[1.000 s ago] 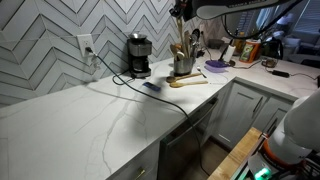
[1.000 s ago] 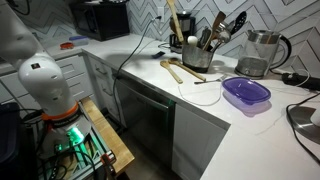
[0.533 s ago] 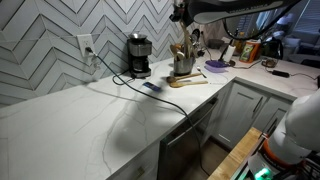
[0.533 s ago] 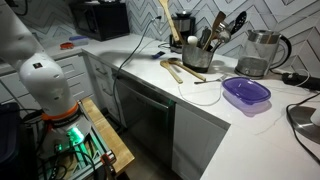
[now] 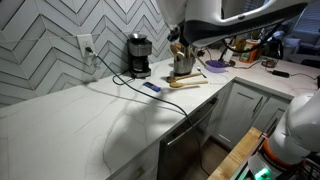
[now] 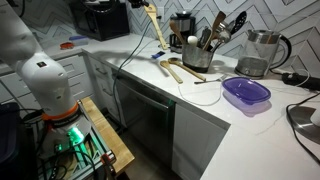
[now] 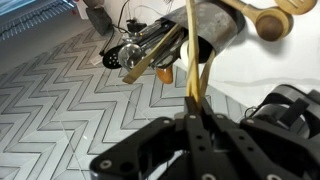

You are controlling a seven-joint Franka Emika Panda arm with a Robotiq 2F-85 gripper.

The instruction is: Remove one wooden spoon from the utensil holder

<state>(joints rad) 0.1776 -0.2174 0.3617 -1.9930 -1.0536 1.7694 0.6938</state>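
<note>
My gripper (image 7: 190, 114) is shut on the slim handle of a pale tan wooden spoon (image 7: 190, 50). In an exterior view the spoon (image 6: 153, 27) hangs tilted in the air, clear of and to the left of the utensil holder (image 6: 197, 55). The gripper itself is above that picture's edge. The holder is a silvery-grey metal cylinder with several dark and wooden utensils in it; it also shows in an exterior view (image 5: 184, 63) and in the wrist view (image 7: 215, 20). My arm (image 5: 205, 12) reaches across above the holder.
Two wooden spoons (image 6: 176, 69) lie on the white counter in front of the holder. A purple dish (image 6: 246, 92), a glass kettle (image 6: 262, 52) and a coffee maker (image 5: 139, 55) stand nearby. A black cable (image 5: 150, 92) runs across the counter. Counter edge and cabinets lie below.
The spoon has been lowered and carried sideways away from the holder, still in my shut gripper. The arm has swung over with it.
</note>
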